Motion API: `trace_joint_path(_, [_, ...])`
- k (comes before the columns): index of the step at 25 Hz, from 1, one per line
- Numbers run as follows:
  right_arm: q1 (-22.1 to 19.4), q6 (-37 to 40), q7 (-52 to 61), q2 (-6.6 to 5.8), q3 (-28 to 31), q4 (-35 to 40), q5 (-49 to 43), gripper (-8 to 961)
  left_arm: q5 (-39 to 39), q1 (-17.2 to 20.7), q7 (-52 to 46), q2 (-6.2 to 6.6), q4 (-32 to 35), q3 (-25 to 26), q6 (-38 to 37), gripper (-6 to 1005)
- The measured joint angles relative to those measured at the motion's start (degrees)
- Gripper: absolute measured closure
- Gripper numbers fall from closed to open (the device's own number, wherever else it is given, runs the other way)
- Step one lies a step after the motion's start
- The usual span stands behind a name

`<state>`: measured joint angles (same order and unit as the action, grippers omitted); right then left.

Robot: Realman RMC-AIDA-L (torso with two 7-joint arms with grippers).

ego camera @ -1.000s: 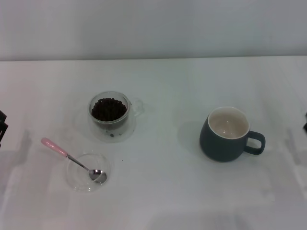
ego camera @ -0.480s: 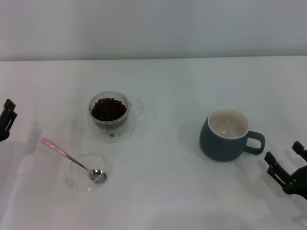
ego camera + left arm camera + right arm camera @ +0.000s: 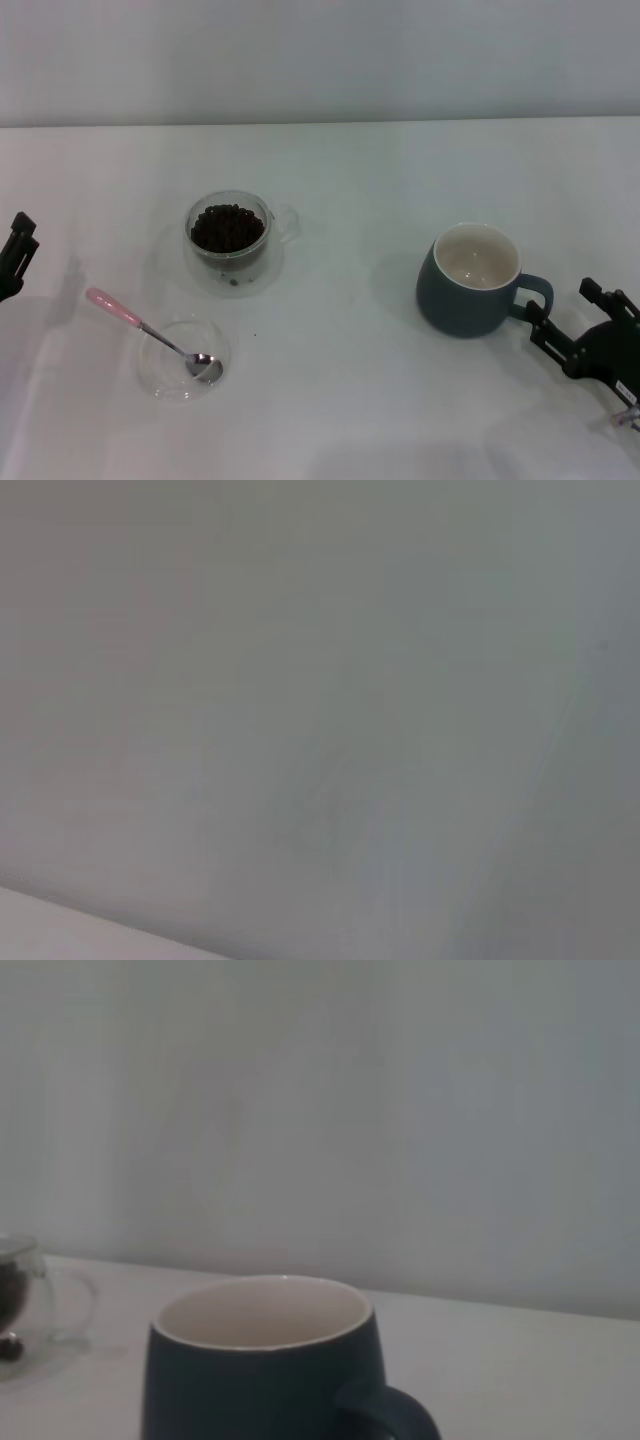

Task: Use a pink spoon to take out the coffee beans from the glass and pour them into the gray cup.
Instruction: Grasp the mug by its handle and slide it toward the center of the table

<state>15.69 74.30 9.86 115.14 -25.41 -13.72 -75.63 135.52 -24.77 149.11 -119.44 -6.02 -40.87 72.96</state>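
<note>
1. My right gripper (image 3: pixel 575 322) is matte black, with blocky, angular fingers on a dark body.
2. My left gripper (image 3: pixel 15 252) is black too, only a notched sliver showing.

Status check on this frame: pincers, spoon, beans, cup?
Right pincer open, beside gray cup handle. Left pincer at table edge, idle. Pink spoon untouched, bowl in clear dish. Coffee beans in glass. Nothing blocking.
</note>
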Motion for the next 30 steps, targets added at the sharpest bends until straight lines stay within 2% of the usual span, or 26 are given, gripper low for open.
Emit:
trace_joint_path(8, [1.3, -3.7, -0.3, 0.09, 5.1, 0.8, 0.0, 126, 0.1, 0.6, -0.1, 0.01, 0.3, 0.1, -0.1, 259])
trace_joint_path(25, [4.7, -4.6, -0.2, 0.17, 5.5, 0.7, -0.1, 127, 0.4, 1.4, -0.2, 0.18, 2.0, 0.1, -0.1, 259])
trace_joint_path(30, [4.9, -4.2, -0.1, 0.18, 5.2, 0.2, -1.2, 235, 0.4, 1.4, -0.2, 0.22, 2.1, 0.1, -0.1, 260])
